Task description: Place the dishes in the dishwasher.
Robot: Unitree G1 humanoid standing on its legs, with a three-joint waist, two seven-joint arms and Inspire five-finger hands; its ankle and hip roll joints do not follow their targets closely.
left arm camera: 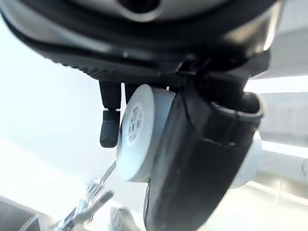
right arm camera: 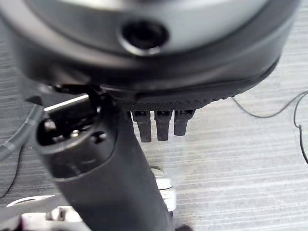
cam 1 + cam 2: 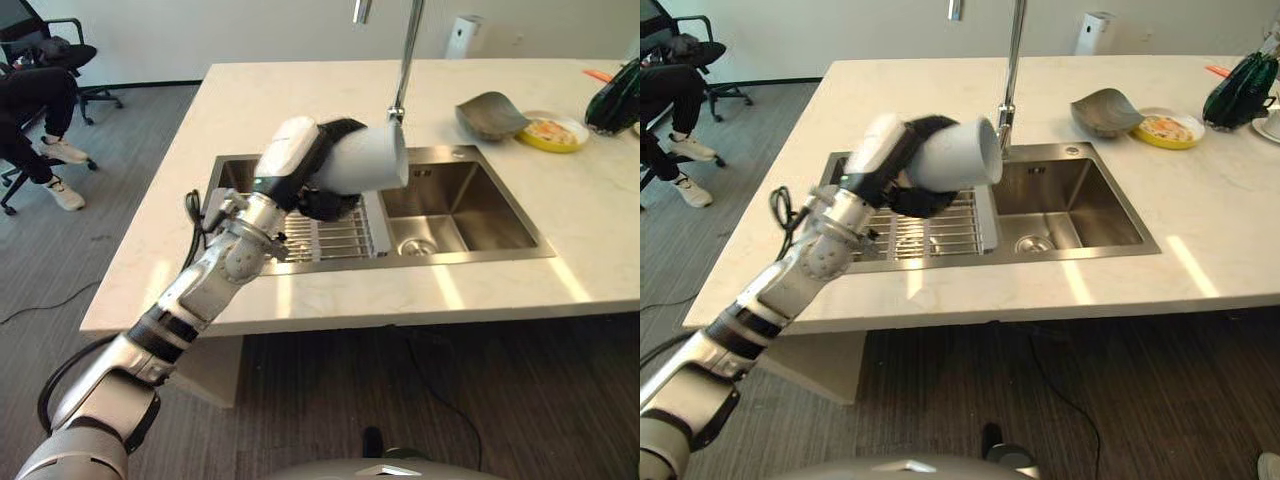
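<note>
Holding white cup (image 3: pixel 365 160) sideways, left hand (image 3: pixel 300 165) wrapped round it above sink (image 3: pixel 455 215) rack (image 3: pixel 325 238) | likely lifted clear for dishwasher | right hand (image 2: pixel 159 122) fingers straight, idle over floor

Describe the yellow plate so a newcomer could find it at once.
Start at the steel double sink set in the pale countertop, then look past its far right corner. There the yellow plate lies flat beside a grey bowl. It is the only yellow dish, with food on it.

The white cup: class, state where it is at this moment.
The white cup lies sideways in the left hand, held above the sink and its wire rack.
</note>
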